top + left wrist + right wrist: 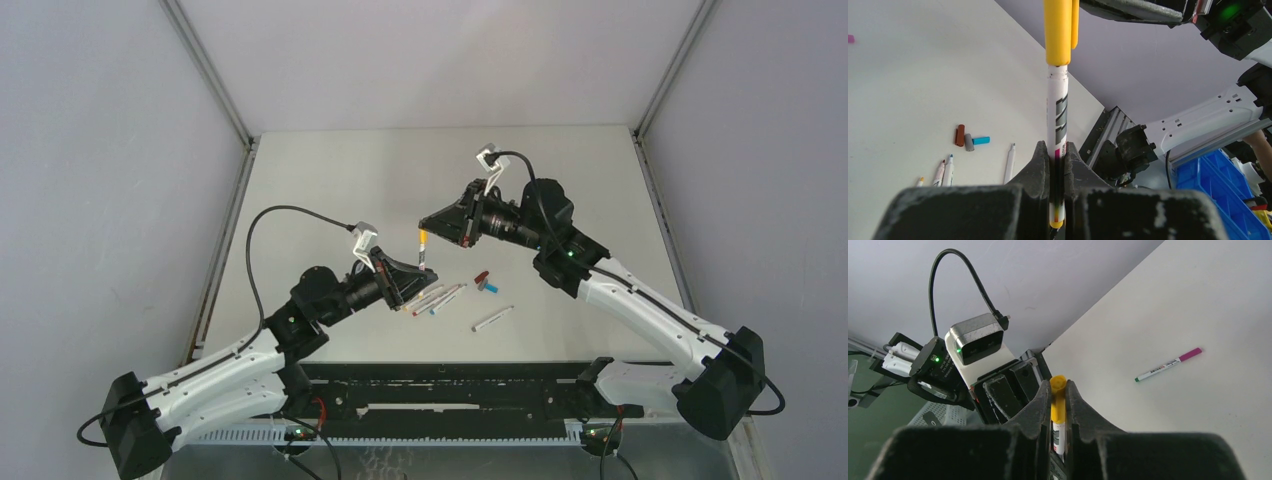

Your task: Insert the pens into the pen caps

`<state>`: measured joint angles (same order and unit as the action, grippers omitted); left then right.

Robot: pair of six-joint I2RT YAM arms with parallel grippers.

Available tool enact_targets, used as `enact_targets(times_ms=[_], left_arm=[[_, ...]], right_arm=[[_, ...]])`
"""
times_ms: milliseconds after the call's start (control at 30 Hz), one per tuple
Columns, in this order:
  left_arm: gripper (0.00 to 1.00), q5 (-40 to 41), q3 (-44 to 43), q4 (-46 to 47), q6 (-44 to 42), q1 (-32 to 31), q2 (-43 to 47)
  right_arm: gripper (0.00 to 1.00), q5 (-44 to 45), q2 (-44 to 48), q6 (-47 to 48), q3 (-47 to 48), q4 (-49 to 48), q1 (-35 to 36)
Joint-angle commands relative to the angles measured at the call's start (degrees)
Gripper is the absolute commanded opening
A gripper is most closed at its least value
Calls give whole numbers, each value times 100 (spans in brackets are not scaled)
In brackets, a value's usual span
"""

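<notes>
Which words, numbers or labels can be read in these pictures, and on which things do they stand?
No text can be read.
The held pen in the left gripper, under the yellow cap: grey print on the barrel, too blurred to read.
The lying pen on the table: dark print on the barrel, too small to read.
</notes>
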<state>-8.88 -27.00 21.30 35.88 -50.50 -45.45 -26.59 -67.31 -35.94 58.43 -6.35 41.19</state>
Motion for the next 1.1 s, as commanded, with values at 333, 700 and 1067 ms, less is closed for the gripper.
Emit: enact_targets(times_ms=[333,700,1067], left_arm=[[0,-59,-279,519,-186,10,41],[0,-91,-323,377,-230,14,30],[0,-53,-357,427,-228,10,-14]], right_arm=[[60,-924,43,266,122,29,-102],[47,-1132,-316,208,465,-291,-96],[0,-1068,-368,414,460,100,-14]])
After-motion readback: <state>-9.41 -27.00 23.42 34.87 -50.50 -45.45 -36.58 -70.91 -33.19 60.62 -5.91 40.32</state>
